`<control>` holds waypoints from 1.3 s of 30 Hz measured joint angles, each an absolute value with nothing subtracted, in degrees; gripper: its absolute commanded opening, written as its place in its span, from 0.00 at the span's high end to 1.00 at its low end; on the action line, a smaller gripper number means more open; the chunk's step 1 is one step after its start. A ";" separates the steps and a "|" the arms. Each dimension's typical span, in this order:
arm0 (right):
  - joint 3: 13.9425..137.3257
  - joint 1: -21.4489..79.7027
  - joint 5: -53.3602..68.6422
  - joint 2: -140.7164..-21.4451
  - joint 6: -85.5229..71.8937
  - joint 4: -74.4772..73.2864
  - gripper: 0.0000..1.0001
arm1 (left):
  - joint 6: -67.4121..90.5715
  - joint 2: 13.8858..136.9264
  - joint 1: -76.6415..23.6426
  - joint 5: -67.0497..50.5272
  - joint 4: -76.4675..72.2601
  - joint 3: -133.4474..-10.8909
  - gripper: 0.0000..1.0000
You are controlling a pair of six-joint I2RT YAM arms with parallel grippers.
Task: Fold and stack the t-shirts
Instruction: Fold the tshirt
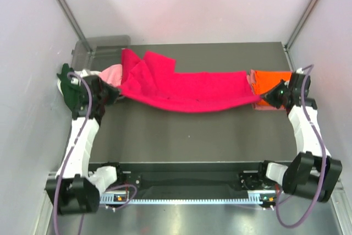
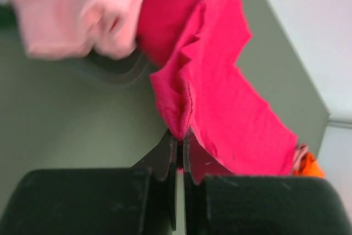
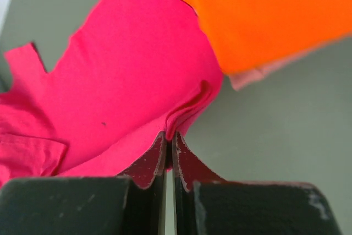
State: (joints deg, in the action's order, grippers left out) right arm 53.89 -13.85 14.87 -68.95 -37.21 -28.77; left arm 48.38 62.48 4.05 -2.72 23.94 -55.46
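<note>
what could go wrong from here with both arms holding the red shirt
1. Slip: the left gripper and right gripper each pinch only a thin bit of the red shirt's edge, so a hard pull may free it.
2. Dragging: the shirt's right end lies close beside the orange shirt, and a sweep could shove that out of place.
3. Snag: its bunched left end sits by the pink shirt and might pull it along.

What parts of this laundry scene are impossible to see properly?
Top view: dark green t-shirt, mostly behind the left arm.
Right wrist view: salmon pink t-shirt, only an edge shows under the orange t-shirt.
Left wrist view: pale pink t-shirt, blurred and cut off by the top edge.
</note>
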 measured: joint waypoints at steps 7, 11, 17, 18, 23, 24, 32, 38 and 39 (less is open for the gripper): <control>41.23 -14.85 11.79 -56.64 -33.98 -28.56 1.00 | 47.24 46.81 4.05 -1.80 25.06 -39.99 1.00; 35.35 -14.92 10.02 -49.74 -33.15 -29.63 1.00 | 46.63 38.57 4.05 0.12 28.73 -36.25 1.00; 30.24 -14.92 6.26 -39.42 -34.17 -34.94 0.95 | 48.34 27.86 4.03 2.35 37.08 -34.06 1.00; 29.93 -14.92 5.58 -38.30 -34.81 -35.79 0.92 | 49.28 27.09 4.01 3.03 38.48 -34.06 1.00; 27.38 -14.98 0.69 -31.22 -40.27 -39.53 0.45 | 54.33 26.79 4.03 6.66 44.64 -33.56 0.42; 27.16 -15.05 -0.27 -29.93 -40.80 -40.23 0.43 | 55.20 27.00 4.03 7.03 45.15 -33.30 0.24; 28.71 -15.16 -0.43 -27.73 -39.53 -40.32 0.46 | 55.44 28.51 4.03 7.90 49.15 -35.57 0.12; 33.85 -15.00 8.08 -35.20 -31.92 -34.89 0.48 | 47.00 31.90 4.03 -0.30 43.09 -41.60 0.11; 34.33 -14.92 9.37 -36.51 -30.92 -34.04 0.49 | 45.84 33.87 4.03 -1.50 41.95 -42.35 0.11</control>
